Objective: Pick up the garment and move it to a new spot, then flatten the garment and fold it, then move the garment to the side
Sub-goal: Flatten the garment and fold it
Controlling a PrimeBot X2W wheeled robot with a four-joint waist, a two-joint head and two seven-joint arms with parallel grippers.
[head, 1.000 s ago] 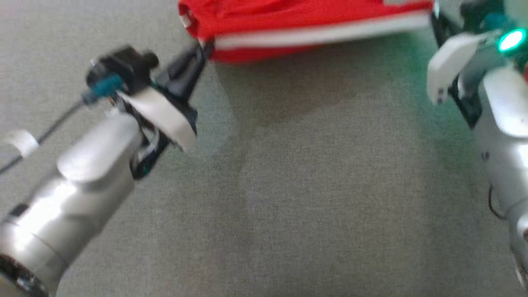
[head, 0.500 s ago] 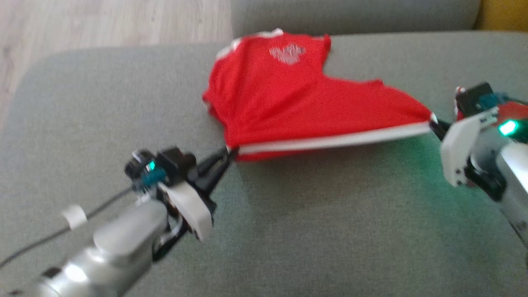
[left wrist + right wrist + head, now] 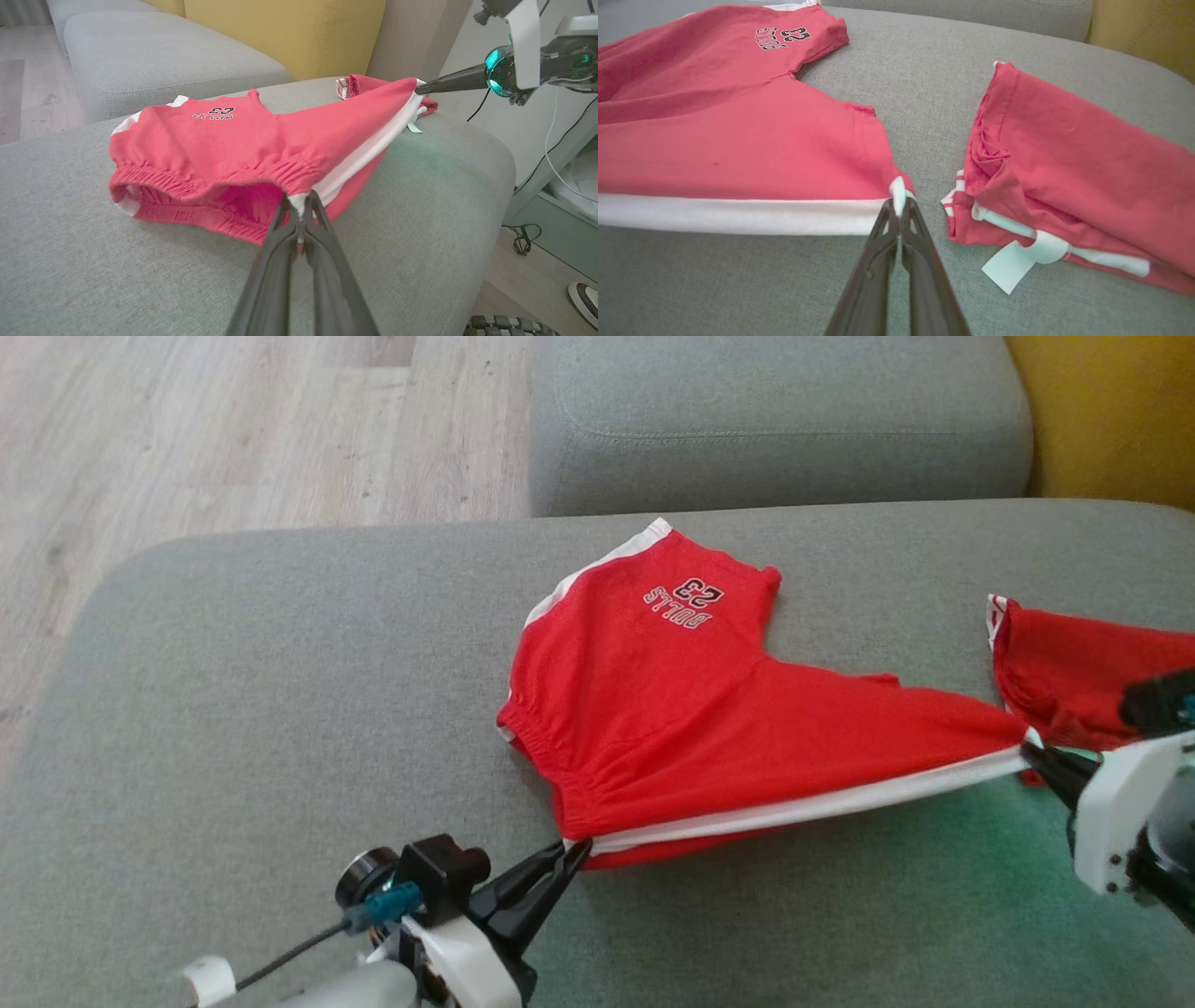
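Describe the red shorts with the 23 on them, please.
The red shorts look like soft jersey, with a white side stripe, a gathered elastic waistband and BULLS 23 printed on one leg. Their far part lies on the grey sofa cushion; the striped edge is stretched taut between the left hand, pinching the waistband corner, and the right hand, pinching the hem corner.

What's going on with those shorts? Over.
Left jaws and right jaws shut on red shorts, stripe taut between. Rest lies on sofa cushion. Folded red garment beside right jaws.
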